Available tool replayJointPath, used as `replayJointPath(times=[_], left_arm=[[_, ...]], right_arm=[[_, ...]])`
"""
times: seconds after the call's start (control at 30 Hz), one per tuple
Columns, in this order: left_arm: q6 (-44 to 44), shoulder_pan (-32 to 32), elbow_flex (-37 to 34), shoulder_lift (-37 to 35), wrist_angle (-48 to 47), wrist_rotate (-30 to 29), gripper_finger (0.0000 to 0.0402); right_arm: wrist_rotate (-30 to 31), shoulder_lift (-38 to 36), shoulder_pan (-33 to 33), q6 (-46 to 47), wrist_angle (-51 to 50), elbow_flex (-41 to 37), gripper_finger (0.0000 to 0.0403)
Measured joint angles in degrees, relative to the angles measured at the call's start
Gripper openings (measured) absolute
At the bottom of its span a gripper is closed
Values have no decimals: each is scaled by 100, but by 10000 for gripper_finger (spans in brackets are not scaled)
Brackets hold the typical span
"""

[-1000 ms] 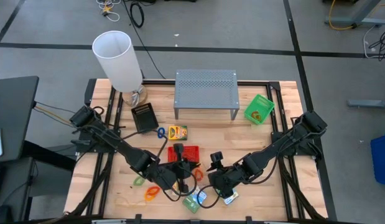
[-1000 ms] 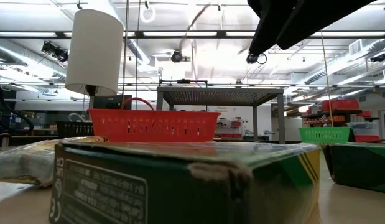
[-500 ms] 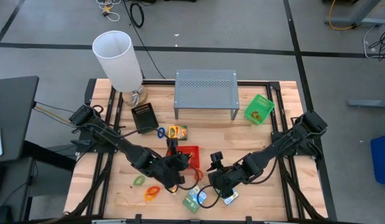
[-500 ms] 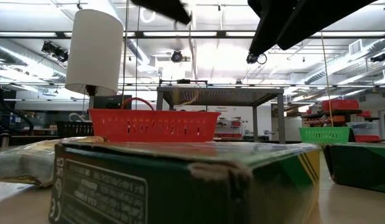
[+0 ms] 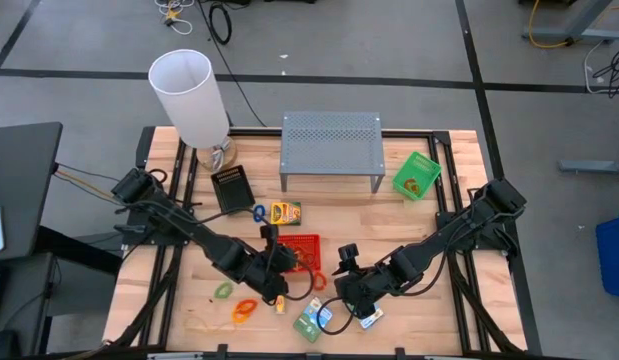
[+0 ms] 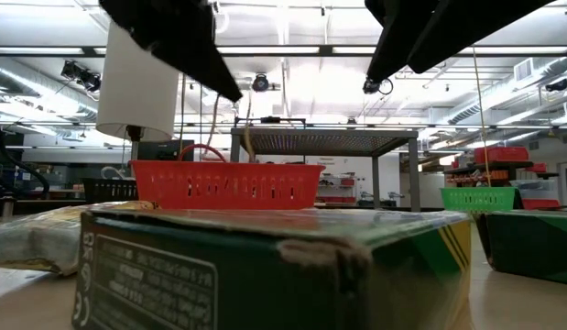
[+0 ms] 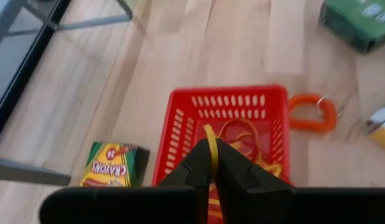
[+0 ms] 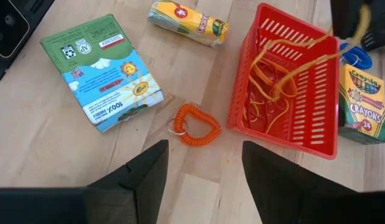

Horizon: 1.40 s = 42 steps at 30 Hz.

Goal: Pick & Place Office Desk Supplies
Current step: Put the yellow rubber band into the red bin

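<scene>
L gripper (image 7: 211, 163) clenched on yellow rubber band (image 7: 211, 148), band hanging long axis vertical, lower end in red mesh tray (image 7: 180, 124). R gripper (image 8: 204, 163) released, near tray.

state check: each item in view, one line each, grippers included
left gripper: shut on yellow rubber band, above red mesh tray
right gripper: open, empty
red mesh tray: upright, holds bands
crayon box: closed, lying flat beside tray
orange coil ring: loose on table
green mesh tray: upright
</scene>
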Motion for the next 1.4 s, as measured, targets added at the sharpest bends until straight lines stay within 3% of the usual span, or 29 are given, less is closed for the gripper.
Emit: replayJointPath(times=[0.2,0.5,0.6,0.8,1.17,1.4], left_arm=[[-223,182,-144,0,19,216,78],[71,201,-144,0,54,399,240],[229,229,-144,0,53,640,277],[572,493,-144,3,54,2025,281],[815,390,-74,3,27,3588,274],[110,-243,-74,-29,-431,3951,273]], right_arm=[[0,0,0,0,3,0,213],[0,0,0,-6,2,0,213],[0,0,0,-23,2,0,213],[0,0,-24,-85,2,0,213],[-2,0,-75,-102,2,0,213],[-2,0,-74,-101,0,0,213]])
